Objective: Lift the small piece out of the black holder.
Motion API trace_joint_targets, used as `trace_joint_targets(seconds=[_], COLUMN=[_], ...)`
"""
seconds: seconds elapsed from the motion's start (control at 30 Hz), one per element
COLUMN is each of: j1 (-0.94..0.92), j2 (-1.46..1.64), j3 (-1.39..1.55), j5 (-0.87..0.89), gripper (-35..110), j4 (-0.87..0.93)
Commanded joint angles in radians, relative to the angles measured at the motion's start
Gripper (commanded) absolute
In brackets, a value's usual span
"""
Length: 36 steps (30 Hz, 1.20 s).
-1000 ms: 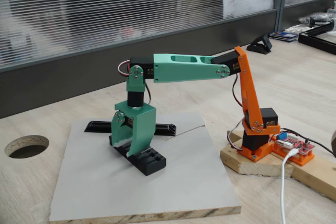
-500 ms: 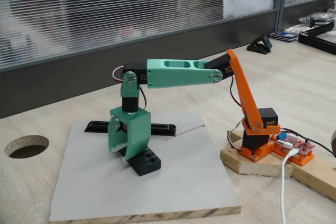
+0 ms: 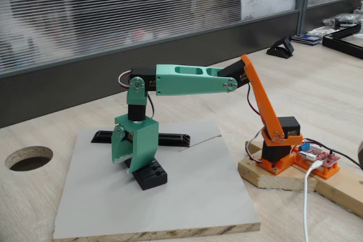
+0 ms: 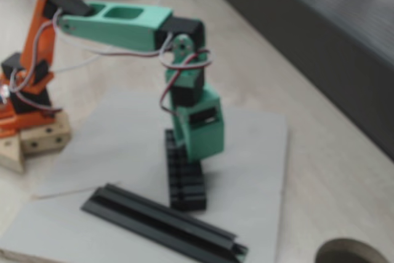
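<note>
The green hand hangs low over the black holder, its broad fixed plate just above the slotted top and covering the far part of the block in both fixed views. The hand is about half open. The small piece is too small to make out from either side, so presumably it sits in a slot beneath the hand. The holder lies loose on the grey board, near the black channel strip. The risk, as I judge it, is that a slightly off-centre descent nudges the light holder or presses the tab deeper instead of pinching it.
</note>
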<state>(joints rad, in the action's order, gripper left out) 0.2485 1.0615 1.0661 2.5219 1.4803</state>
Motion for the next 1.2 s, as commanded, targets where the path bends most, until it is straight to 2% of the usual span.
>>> trace_joint_targets(seconds=[0.0,0.27,0.47,0.83,1.03,1.17], j1=[0.011,0.02,0.025,0.012,0.012,0.02], j2=[0.08,0.109,0.11,0.089,0.087,0.087], j3=[-0.029,-0.037,-0.038,-0.038,-0.037,-0.025], j5=[0.017,0.021,0.14,0.149,0.15,0.152], gripper=[39,39,39,39,39,39], j4=[0.04,0.095,0.092,0.087,-0.017,-0.021])
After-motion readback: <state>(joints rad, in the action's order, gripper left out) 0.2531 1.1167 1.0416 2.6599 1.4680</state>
